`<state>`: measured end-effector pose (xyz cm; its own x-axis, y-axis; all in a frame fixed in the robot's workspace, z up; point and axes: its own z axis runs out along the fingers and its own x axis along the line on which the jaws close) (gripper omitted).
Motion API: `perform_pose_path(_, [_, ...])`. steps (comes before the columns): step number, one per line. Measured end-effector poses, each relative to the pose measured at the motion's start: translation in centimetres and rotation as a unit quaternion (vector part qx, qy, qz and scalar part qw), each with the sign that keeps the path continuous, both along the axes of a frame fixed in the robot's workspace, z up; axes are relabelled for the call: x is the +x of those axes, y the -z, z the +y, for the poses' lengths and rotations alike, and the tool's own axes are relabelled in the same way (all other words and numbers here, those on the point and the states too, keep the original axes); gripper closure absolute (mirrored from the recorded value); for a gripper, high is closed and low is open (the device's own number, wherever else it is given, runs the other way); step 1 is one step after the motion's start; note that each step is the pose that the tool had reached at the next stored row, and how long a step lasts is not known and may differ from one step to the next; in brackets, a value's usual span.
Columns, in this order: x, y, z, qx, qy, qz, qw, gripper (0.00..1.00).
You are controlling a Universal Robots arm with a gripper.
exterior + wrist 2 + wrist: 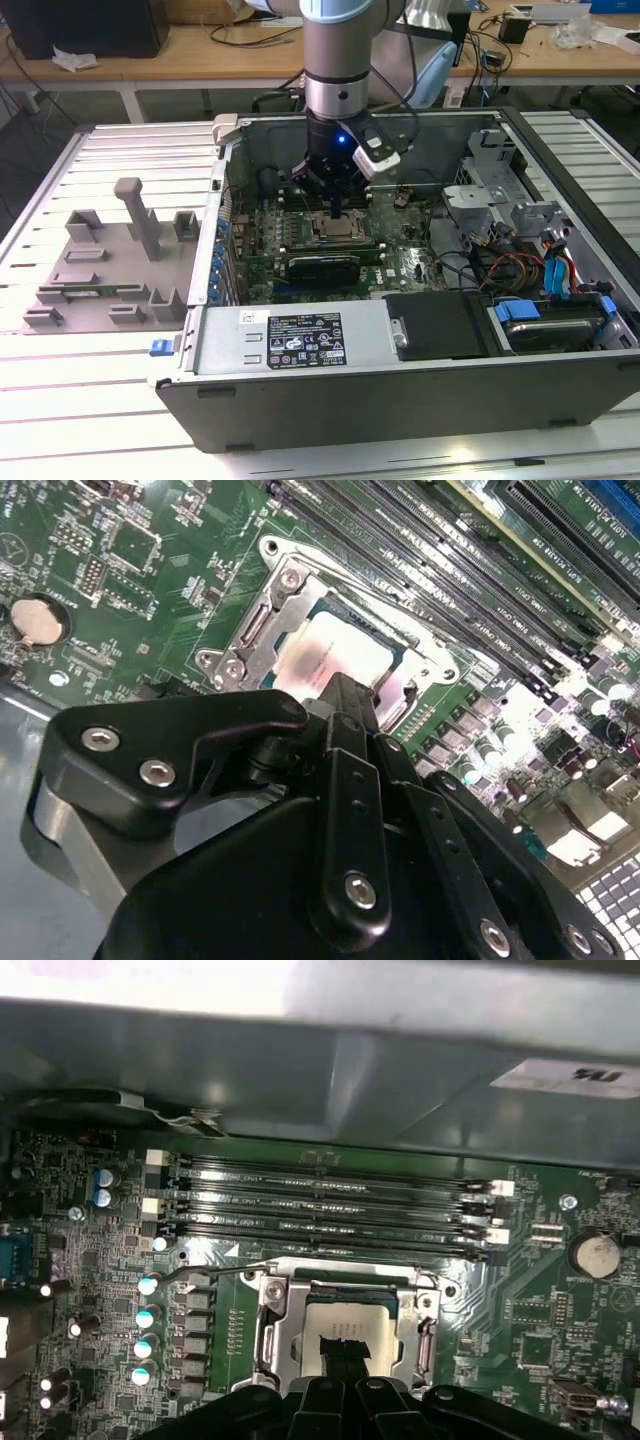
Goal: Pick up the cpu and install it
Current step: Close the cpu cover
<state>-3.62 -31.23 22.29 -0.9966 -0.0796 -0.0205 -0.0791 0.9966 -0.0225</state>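
The cpu (335,655), a small square chip with a shiny silver top, lies flat inside the metal socket frame (270,610) on the green motherboard. In the first wrist view the cpu (350,1322) sits framed by the socket bracket (275,1330). My gripper (342,685) hangs straight over it, its black fingers drawn together, narrower than the chip, with the tips at the chip's top face. In the exterior view the gripper (337,208) reaches down into the open computer case just above the cpu (338,229).
Long memory slots (330,1205) run beside the socket, with capacitors (147,1315) on one side and a coin cell (596,1254) on the other. The case wall (400,1070) stands close behind. A grey parts fixture (110,260) lies at the exterior view's left; a drive cage (500,190) and cables crowd the right.
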Motion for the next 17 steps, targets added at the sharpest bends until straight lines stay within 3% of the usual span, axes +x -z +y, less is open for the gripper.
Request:
perform_pose_path(7, [-1.3,0.97,-0.09,0.0,0.0,-0.0028,1.0,0.89])
perform_pose_path(17, [-1.9,1.7,-0.09,-0.0001,0.0,-0.0036,1.0,0.89])
